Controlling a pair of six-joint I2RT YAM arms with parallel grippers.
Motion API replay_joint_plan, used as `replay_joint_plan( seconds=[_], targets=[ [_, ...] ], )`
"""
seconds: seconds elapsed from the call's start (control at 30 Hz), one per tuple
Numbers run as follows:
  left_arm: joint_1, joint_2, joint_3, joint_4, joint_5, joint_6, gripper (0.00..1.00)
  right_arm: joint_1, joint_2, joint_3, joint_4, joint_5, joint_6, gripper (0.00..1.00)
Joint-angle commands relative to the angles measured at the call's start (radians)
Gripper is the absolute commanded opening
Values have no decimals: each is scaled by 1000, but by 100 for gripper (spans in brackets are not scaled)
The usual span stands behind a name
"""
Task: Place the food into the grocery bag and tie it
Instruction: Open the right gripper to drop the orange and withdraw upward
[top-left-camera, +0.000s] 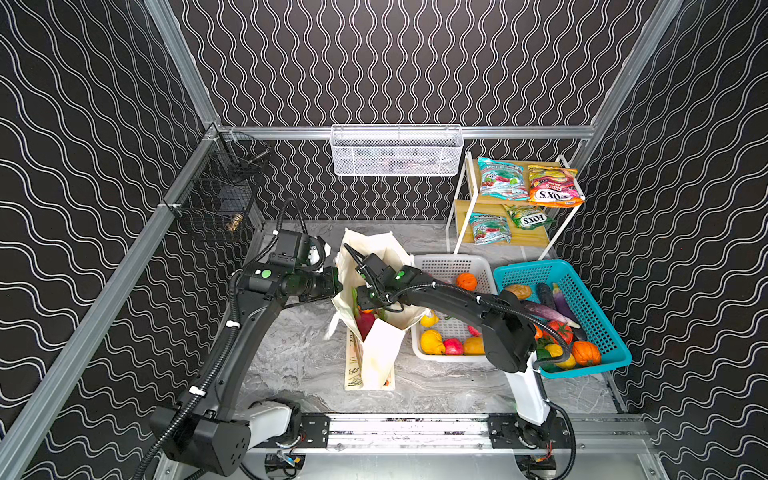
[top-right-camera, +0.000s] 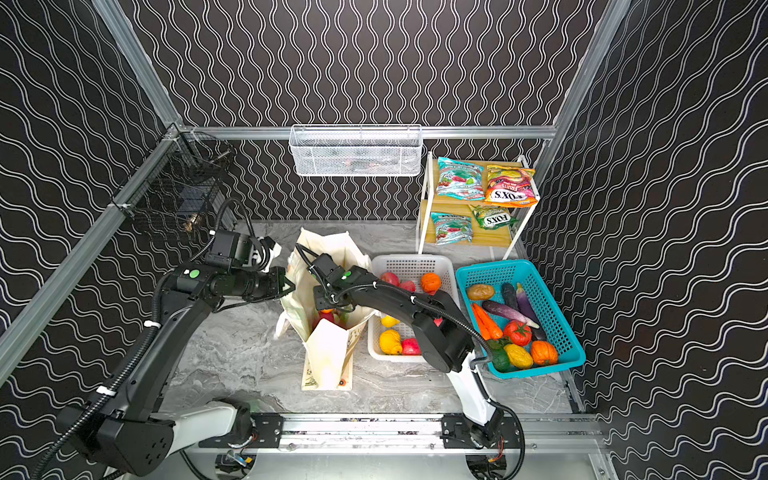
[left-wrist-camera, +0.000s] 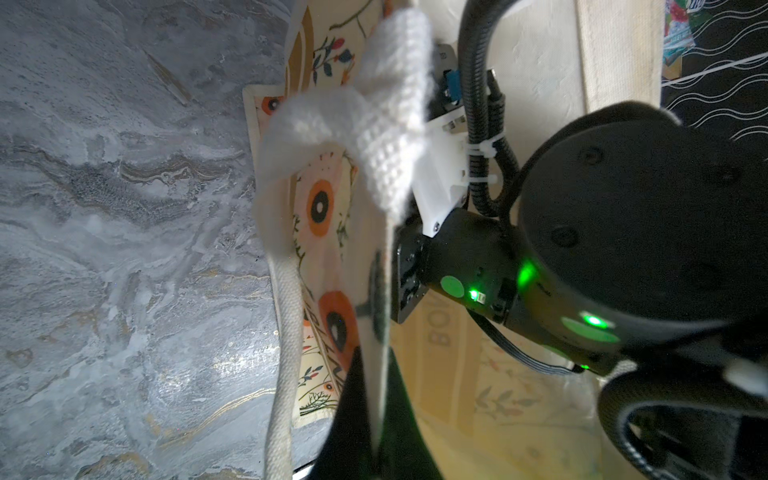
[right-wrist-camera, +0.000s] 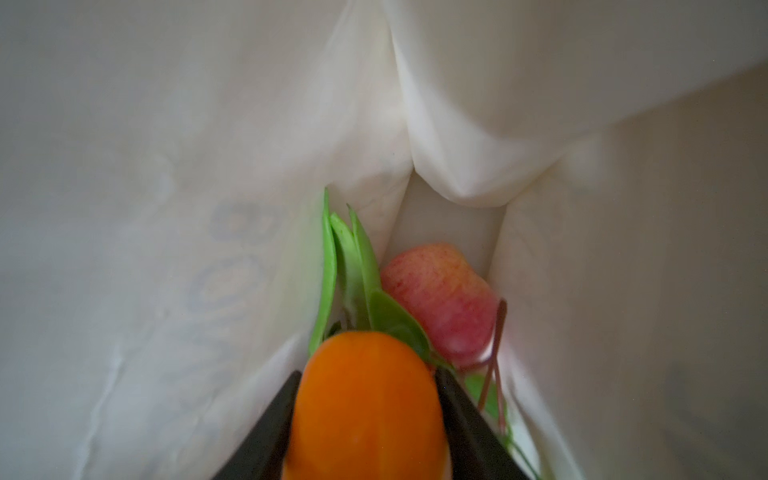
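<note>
The step in hand looks like dropping an orange (right-wrist-camera: 365, 415) into the grocery bag (top-left-camera: 382, 353), which stands upright on the marbled grey tabletop (top-left-camera: 291, 357), just beside the white perforated basket (top-left-camera: 446, 258). The right claw (right-wrist-camera: 368, 374) is down inside the bag's mouth with the orange between its 2 black fingers. They are still at its flanks in the right wrist view, but the claw is opening to release the fruit. Below lie a red-pink apple (right-wrist-camera: 440, 299) and green leaves (right-wrist-camera: 353, 266). The left claw (left-wrist-camera: 376, 374) is pinched tight on the bag's cloth rim, next to a white strap handle (left-wrist-camera: 286, 332), holding the mouth apart. To do this well, I would let go low, over the gap beside the apple, so the orange settles rather than bounces. Then lift straight up so the fingers do not snag the soft lining. The left pinch should hold until the right arm is out, or the limp canvas may fold in. More produce waits in the white basket and the teal basket (top-left-camera: 536, 266). Candy packets (top-left-camera: 552, 187) sit on a 2-tier shelf rack (top-left-camera: 456, 208) at the back right. Black walls (top-left-camera: 83, 166) with white wavy lines enclose the cell.
</note>
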Motion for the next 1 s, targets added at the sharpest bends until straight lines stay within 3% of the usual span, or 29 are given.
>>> replay_joint_plan(
  seconds=[0.0,0.13,0.3,0.4,0.77,0.97],
  targets=[
    [0,-6,-4,27,14,21,0,3,23,-7,-106,5,1,58],
    [-1,-10,-10,26,14,22,0,2,-18,-16,-94,26,-2,73],
    [-1,-16,-18,31,11,22,0,10,-77,5,-107,90,-25,84],
    [0,-10,-18,31,10,24,0,18,-114,37,-131,120,-35,99],
    [0,-6,-30,39,10,28,0,24,-361,104,-151,208,-24,99],
    [0,-7,-40,39,11,31,0,24,-562,28,-56,323,-60,99]
  ],
)
